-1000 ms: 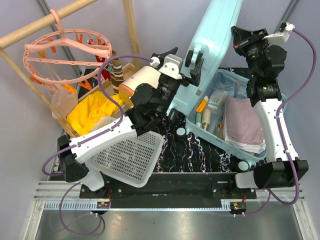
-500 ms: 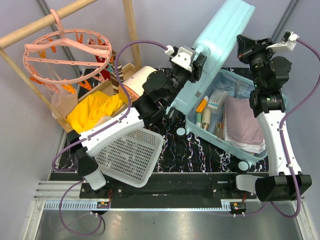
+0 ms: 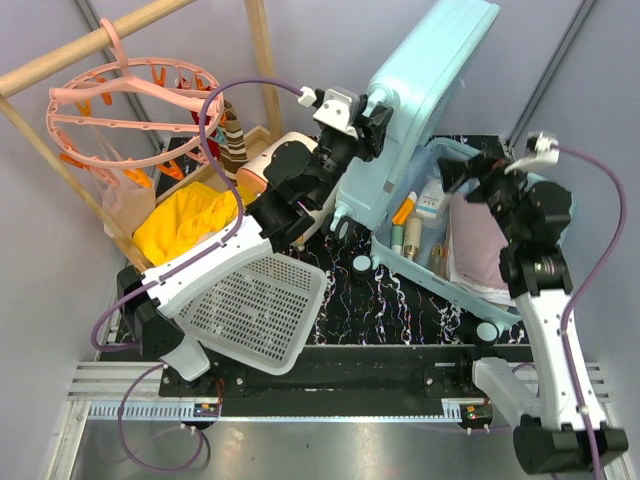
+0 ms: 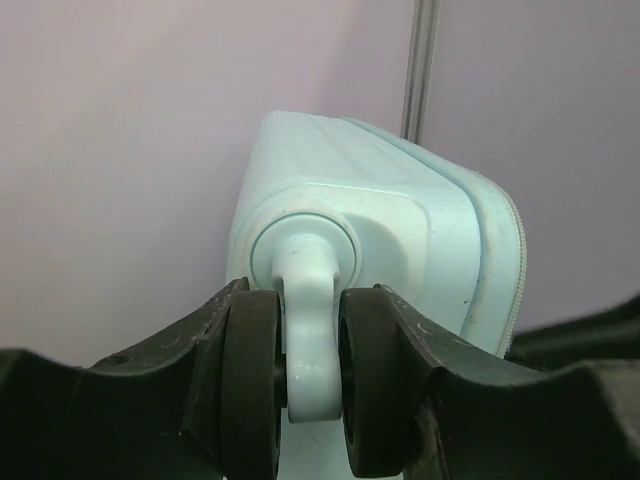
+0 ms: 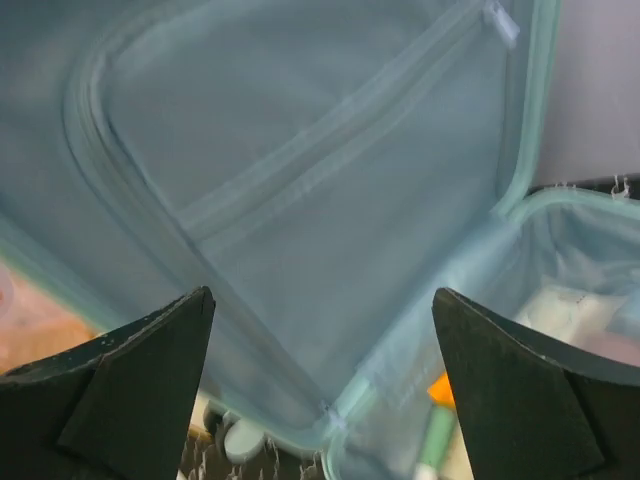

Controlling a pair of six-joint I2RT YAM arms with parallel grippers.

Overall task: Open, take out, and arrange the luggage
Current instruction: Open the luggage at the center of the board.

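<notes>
The luggage (image 3: 425,95) is a pale mint hard-shell suitcase, lying open with its lid standing up and its base (image 3: 392,252) on the table. My left gripper (image 3: 373,116) is shut on a black twin wheel at the lid's corner. In the left wrist view the left gripper (image 4: 315,385) clamps both wheel discs around the mint bracket (image 4: 312,340). My right gripper (image 3: 462,176) hangs open over the base, holding nothing. In the right wrist view the right gripper (image 5: 320,385) faces the light blue lining with its zip pocket (image 5: 320,170). Inside the base lie tubes (image 3: 404,212) and a folded pinkish cloth (image 3: 482,245).
A white perforated basket (image 3: 255,310) sits tilted at the front left under my left arm. Behind it are a yellow cloth (image 3: 185,225) in a wooden box, a cream-and-orange box (image 3: 268,165), and a pink round peg hanger (image 3: 130,100) on a wooden pole.
My left gripper has shut on the lid's wheel. My right gripper has opened and dropped down over the open base.
</notes>
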